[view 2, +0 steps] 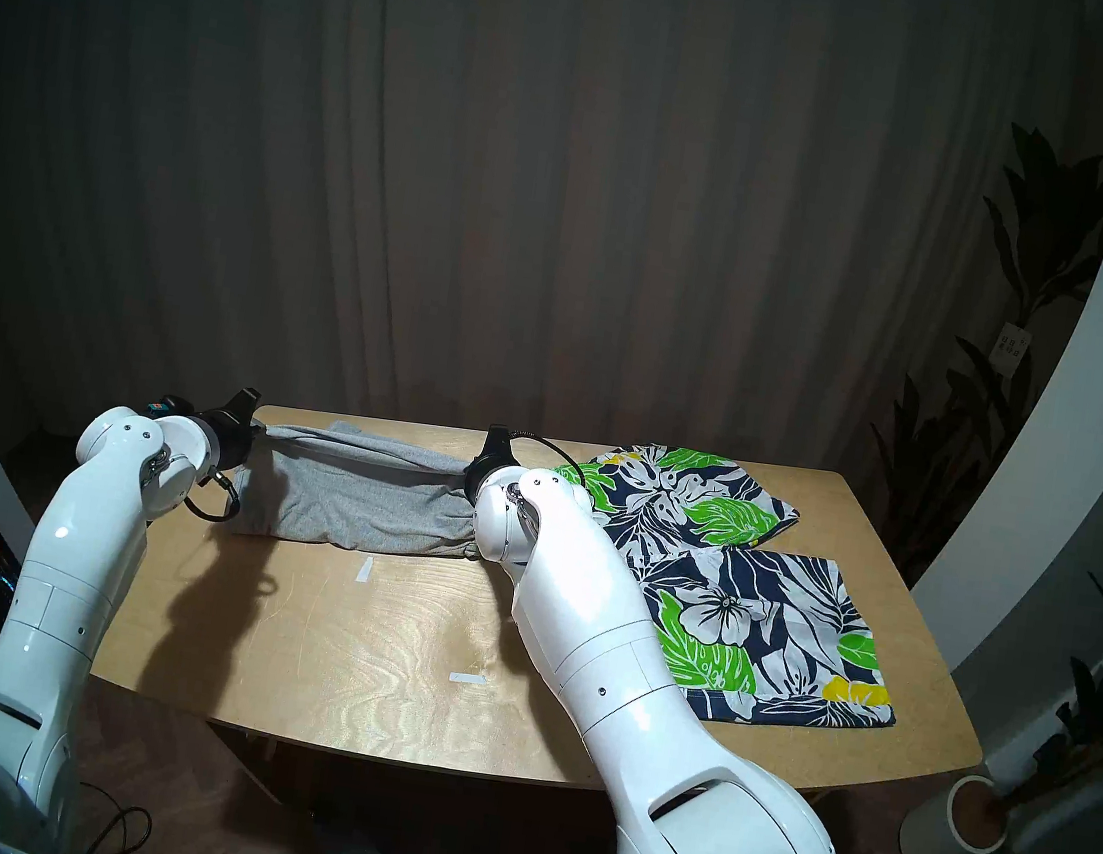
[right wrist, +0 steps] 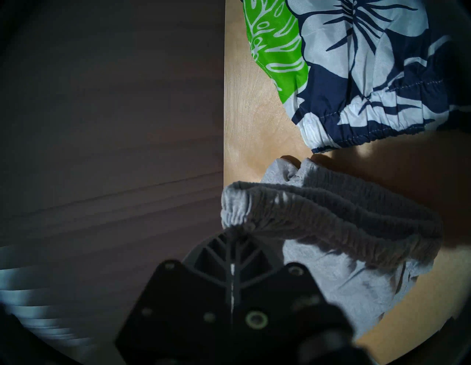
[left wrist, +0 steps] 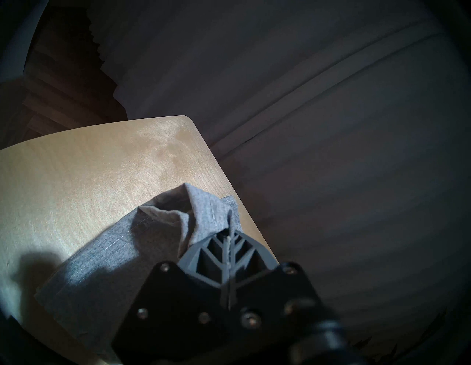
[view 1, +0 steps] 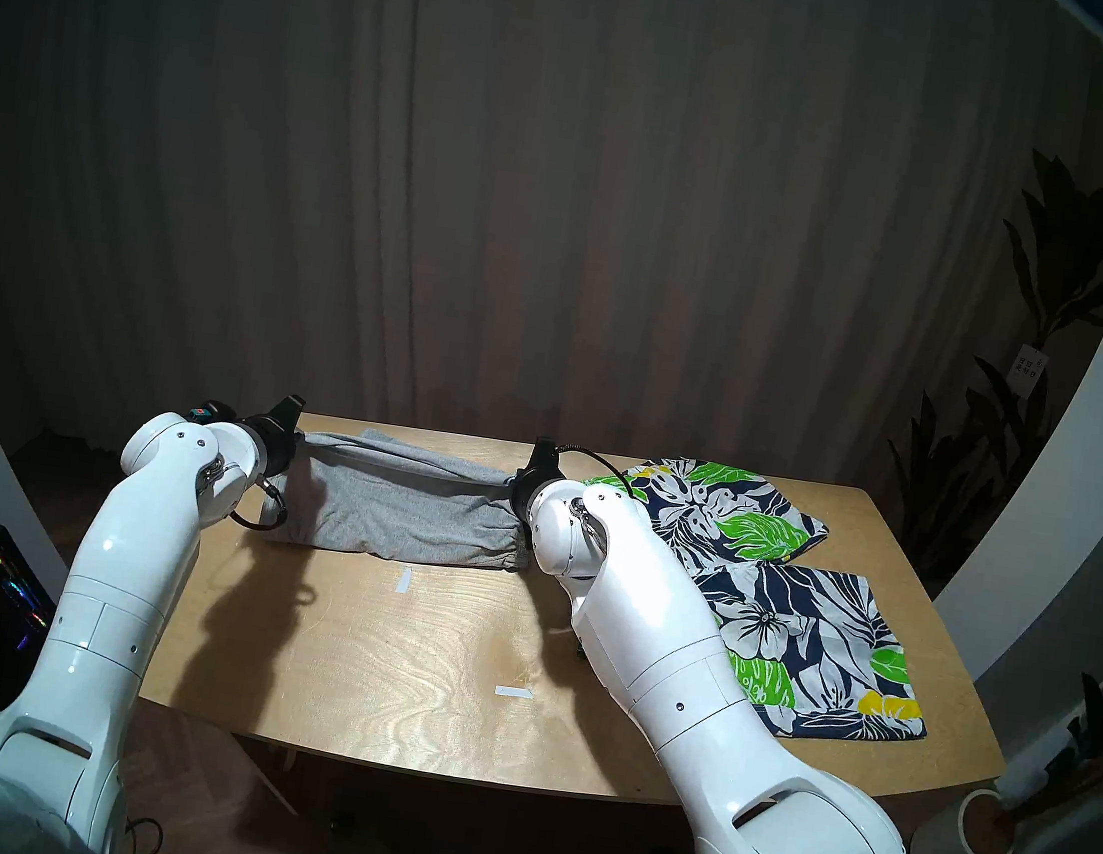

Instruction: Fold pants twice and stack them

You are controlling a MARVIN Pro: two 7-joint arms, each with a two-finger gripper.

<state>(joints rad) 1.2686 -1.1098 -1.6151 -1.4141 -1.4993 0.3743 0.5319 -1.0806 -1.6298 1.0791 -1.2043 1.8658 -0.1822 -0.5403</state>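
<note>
On the wooden table [view 1: 406,662], the floral shorts [view 1: 783,607] lie spread at three o'clock, the grey shorts [view 1: 405,508] at eleven o'clock by the far edge. The left gripper [left wrist: 228,230] is clamped on their hem corner and the right gripper [right wrist: 235,229] on their waistband, a fold stretched between.

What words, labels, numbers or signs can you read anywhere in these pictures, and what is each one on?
No text can be read.
White paper tag hanging by the dark plant: dark printed characters, too small and blurred to read.
Grey shorts, floral shorts, table and both arms: no lettering visible; the white strips on the table are blank tape.
</note>
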